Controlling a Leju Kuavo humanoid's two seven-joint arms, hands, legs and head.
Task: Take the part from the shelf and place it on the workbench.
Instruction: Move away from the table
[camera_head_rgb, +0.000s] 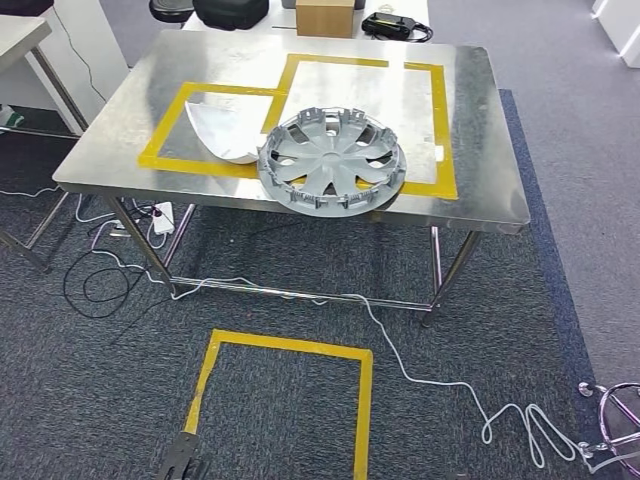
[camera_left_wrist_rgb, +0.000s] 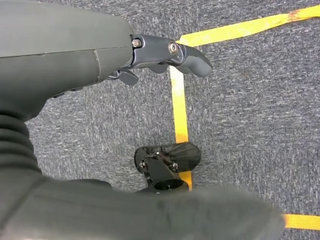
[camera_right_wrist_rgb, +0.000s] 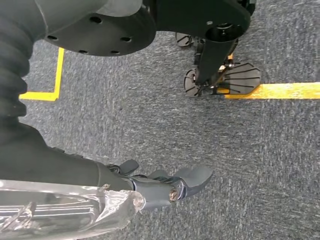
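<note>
From my head view I look down on a rectangular table (camera_head_rgb: 483, 190) with a brushed, reflective steel top, rounded corners and thin metal legs, standing on dark grey, coarse-woven carpet (camera_head_rgb: 287, 290). Yellow tape (camera_head_rgb: 447, 130) marks two rectangular outlines on the tabletop. The part (camera_head_rgb: 332, 160), a round grey plastic wheel cover with broad curved spokes and a ring of small clips around its rim, lies flat near the table's front edge, across the tape of the right-hand outline. Touching its left side is a white curved panel (camera_head_rgb: 223, 130), smooth and shell-like, lying inside the left outline. A thin white cable (camera_head_rgb: 423, 385) snakes over the carpet beneath and in front of the table, beside a square of yellow floor tape (camera_head_rgb: 362, 400). Behind the table sit a cardboard box (camera_head_rgb: 324, 16) and a black case (camera_head_rgb: 230, 12). My left robot hand (camera_left_wrist_rgb: 166, 55) hangs over the carpet, its dark fingers apart and extended, holding nothing. My right robot hand (camera_right_wrist_rgb: 166, 185) likewise hangs above the carpet with fingers spread and empty; crinkled clear plastic film (camera_right_wrist_rgb: 68, 210) wraps the wrist behind it.
</note>
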